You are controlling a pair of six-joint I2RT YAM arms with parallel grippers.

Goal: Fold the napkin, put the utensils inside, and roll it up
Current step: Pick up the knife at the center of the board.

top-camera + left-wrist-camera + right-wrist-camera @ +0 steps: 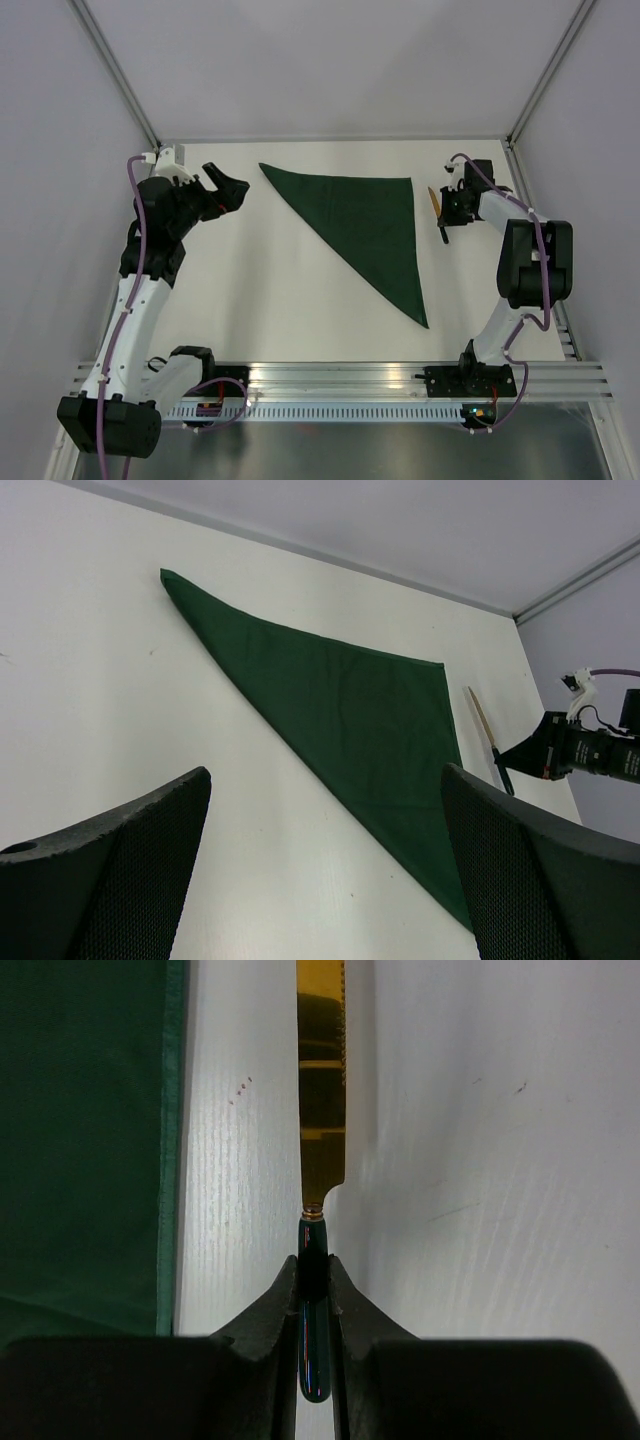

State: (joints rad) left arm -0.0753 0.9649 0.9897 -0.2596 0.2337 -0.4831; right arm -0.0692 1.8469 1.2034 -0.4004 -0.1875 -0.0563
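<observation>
Right wrist view: the right hand [313, 1285] is closed on the dark green handle of a slim gold-bladed knife [322, 1090]. Its fingers [275, 1310] pinch just behind the collar, and the blade points away from the hand. Just left of the knife, not touching it, runs the straight edge of the dark green cloth napkin [80, 1140]. The napkin lies flat on the white tabletop [480, 1160], folded into a triangle. Across the napkin, the left hand [232, 192] hovers near the triangle's far left corner with its fingers [120, 860] spread wide, holding nothing.
</observation>
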